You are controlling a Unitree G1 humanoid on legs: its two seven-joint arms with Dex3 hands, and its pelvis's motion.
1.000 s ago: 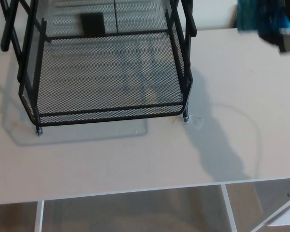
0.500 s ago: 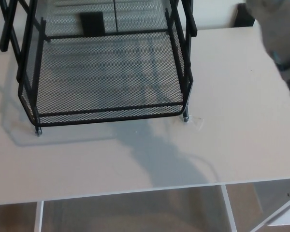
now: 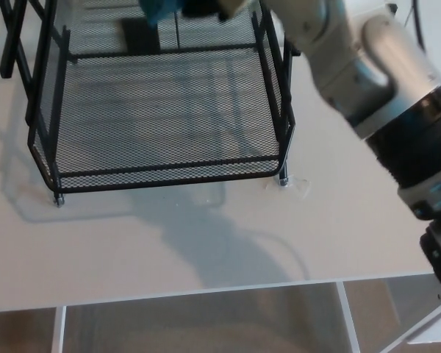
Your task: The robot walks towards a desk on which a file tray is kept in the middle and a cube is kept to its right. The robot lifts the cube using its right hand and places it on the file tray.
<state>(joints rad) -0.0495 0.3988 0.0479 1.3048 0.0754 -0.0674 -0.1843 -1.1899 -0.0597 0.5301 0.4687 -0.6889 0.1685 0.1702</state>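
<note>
Pinching the blue cube (image 3: pixel 159 9) in the right robot hand (image 3: pixel 203 7), set it level on the file tray (image 3: pixel 162 118) mesh.

One camera on the robot's head looks steeply down at the desk (image 3: pixel 353 220), near enough that the file tray (image 3: pixel 169 176) fills the upper left and runs off the top edge. The desk's front edge and the shelves (image 3: pixel 198 320) below cross the bottom. The right arm (image 3: pixel 382 81) enters large from the right; the top edge crops the right hand (image 3: pixel 202 7) gripping the cube (image 3: pixel 158 9).
</note>
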